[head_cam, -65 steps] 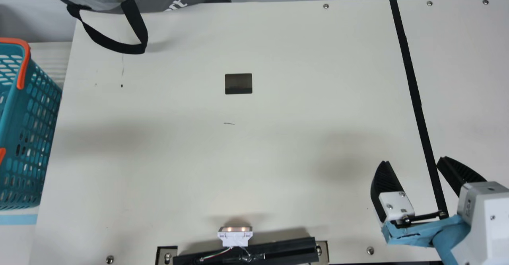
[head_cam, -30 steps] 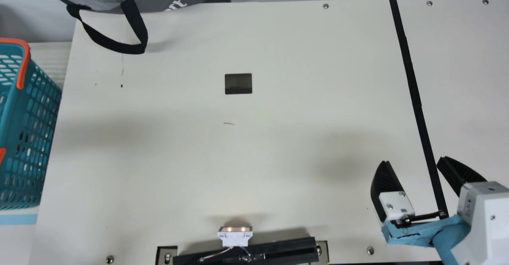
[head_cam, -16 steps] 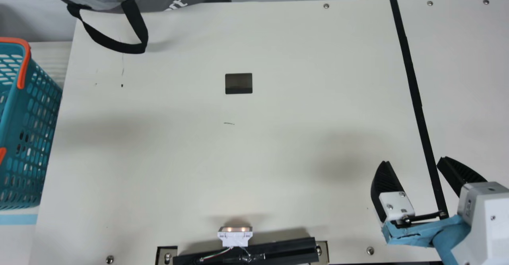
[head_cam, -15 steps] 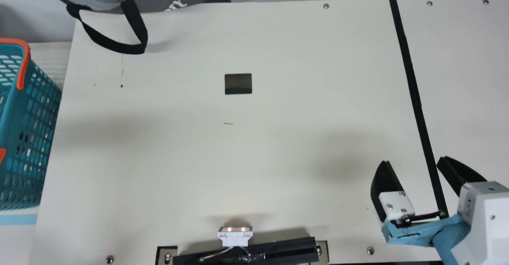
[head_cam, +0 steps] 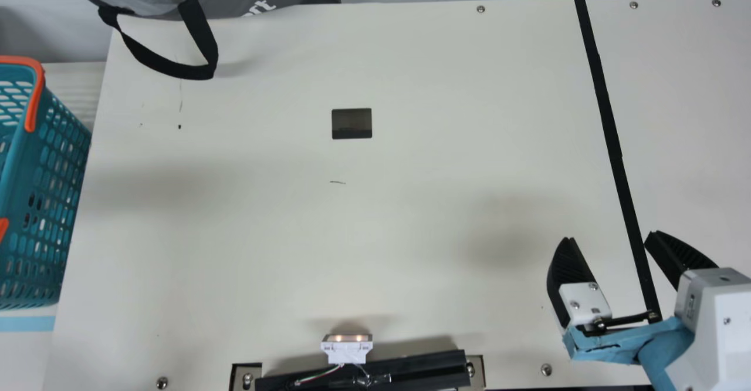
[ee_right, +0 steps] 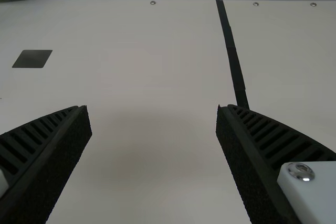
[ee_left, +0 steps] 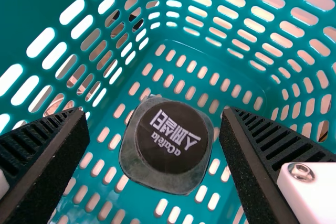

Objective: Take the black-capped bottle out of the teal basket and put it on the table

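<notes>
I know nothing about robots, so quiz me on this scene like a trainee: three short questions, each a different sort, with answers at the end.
1. Where is the bottle?
A) On the table
B) Inside the basket
C) In the grey bag

2. True or false: the left gripper is open, not shut on the bottle.

3. Fill in the colour: the basket's handle is ____.

Key: 1. B; 2. True; 3. orange

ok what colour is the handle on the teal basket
The handle is orange; it shows best in the main view.
</notes>
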Tool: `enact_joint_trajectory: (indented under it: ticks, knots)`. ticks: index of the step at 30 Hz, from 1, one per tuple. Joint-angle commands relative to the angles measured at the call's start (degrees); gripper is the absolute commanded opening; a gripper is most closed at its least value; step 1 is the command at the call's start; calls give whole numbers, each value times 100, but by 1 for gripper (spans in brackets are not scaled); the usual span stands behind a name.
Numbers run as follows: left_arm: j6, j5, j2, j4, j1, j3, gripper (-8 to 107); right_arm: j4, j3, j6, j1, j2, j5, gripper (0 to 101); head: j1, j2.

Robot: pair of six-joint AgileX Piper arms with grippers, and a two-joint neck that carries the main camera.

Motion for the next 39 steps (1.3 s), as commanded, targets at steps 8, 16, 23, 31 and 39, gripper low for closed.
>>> enact_joint_trajectory:
  ticks: [8,16,23,31,39]
  knots:
    - [-500,-53,-4,361,-105,-139,107,0,0,0,0,0,0,91,-21,47]
    - [-899,-93,-34,703,-169,-169,107,0,0,0,0,0,0,91,-21,47]
    - [-1321,-140,-42,1074,-213,-145,107,0,0,0,0,0,0,91,-21,47]
    - [-1806,-194,-79,1504,-270,-160,107,0,0,0,0,0,0,91,-21,47]
    - [-2169,-220,-104,1803,-339,-185,65,6,0,0,0,0,-7,91,-21,47]
